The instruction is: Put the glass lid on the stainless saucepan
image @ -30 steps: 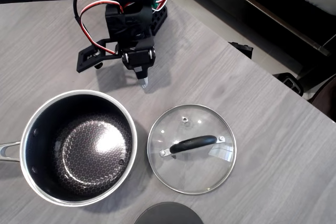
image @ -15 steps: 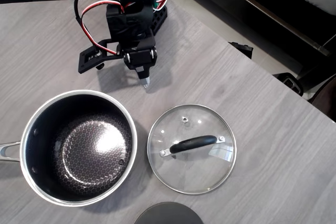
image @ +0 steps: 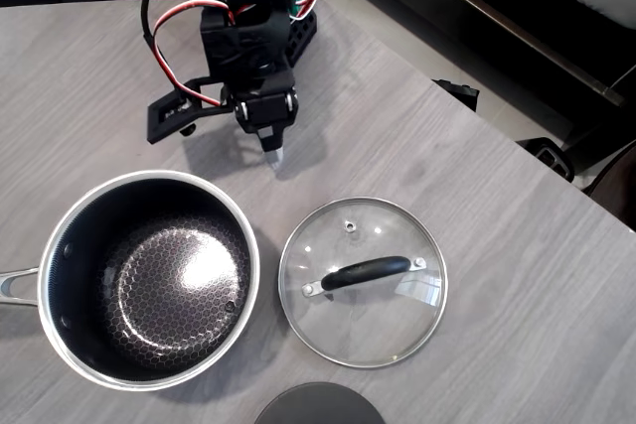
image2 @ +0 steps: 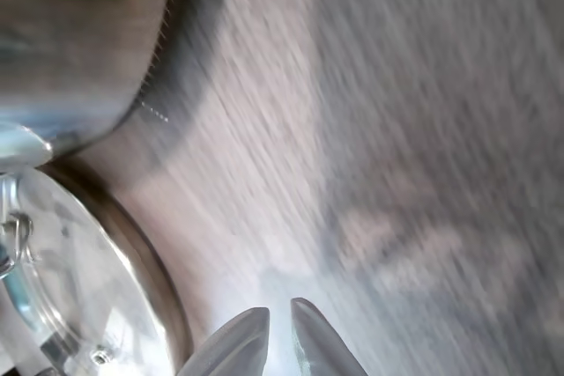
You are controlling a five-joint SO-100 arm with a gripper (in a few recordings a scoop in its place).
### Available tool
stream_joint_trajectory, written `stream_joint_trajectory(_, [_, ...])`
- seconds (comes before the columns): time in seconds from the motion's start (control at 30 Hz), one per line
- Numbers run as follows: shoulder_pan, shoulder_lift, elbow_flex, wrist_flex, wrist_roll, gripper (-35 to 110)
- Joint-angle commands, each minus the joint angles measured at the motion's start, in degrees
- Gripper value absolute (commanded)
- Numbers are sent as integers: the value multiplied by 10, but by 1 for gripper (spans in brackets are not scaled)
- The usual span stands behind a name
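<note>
You are opening on the approach step; the stainless saucepan [image: 149, 278] is sitting empty on the table [image: 477, 186], and the glass lid [image: 363, 281] is lying flat just beside the saucepan, handle up, not yet touched; your gripper [image: 275, 153] is at an unclear height beyond the saucepan, well apart from the lid, fingertips nearly clenched on nothing; next, I judge, you are needing to spread them and reach the lid's black handle [image: 366, 272]; no readable writing is showing.

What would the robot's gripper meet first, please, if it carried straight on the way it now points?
Probably the bare grey wood-grain table: the gripper points down at it, short of the round glass lid. Its height is unclear.
</note>
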Motion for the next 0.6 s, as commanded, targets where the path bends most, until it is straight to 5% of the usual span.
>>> stream_joint_trajectory(0.0, [-13, 18, -93, 3, -5, 0])
stream_joint_trajectory(0.57, [-192, -789, -801, 67, 125, 0])
